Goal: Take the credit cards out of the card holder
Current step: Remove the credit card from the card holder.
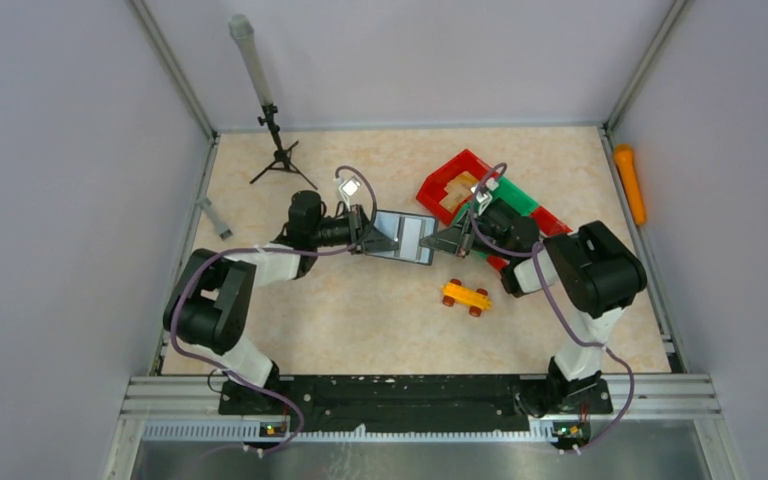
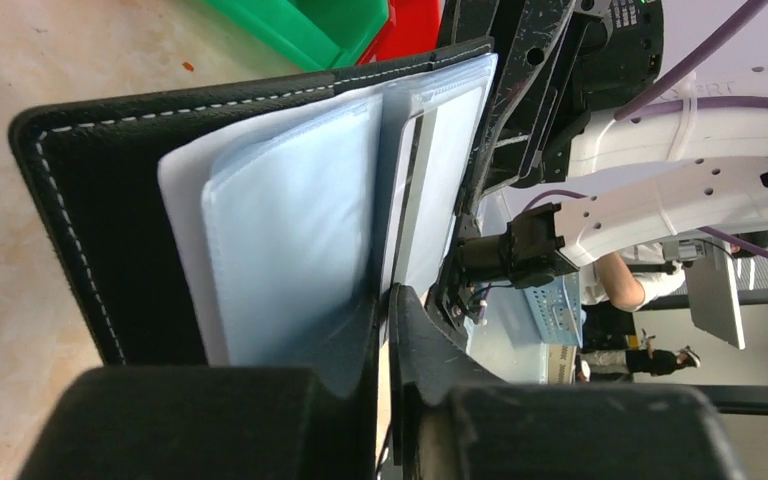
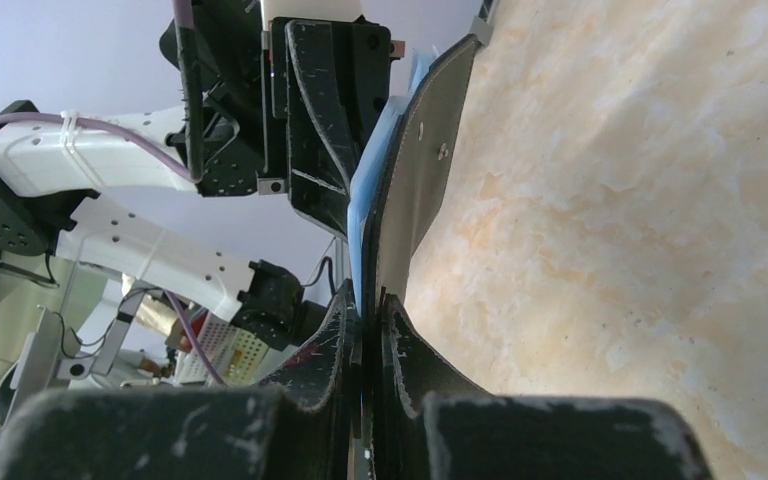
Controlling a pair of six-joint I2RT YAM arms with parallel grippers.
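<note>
I have the card holder [image 1: 405, 237] spread open at the middle of the top view, caught between both hands above the table [image 1: 340, 320]. My right hand [image 3: 365, 295] is pinched tight on the edge of its black cover. My left hand [image 2: 387, 295] is closed almost fully on a thin clear sleeve inside it. A yellow toy car [image 1: 466, 297] lies lower right, apart from it, and a red bin [image 1: 447, 170] sits to the upper right.

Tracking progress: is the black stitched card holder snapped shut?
No, the black stitched card holder is spread open, with its pale clear sleeves showing.
</note>
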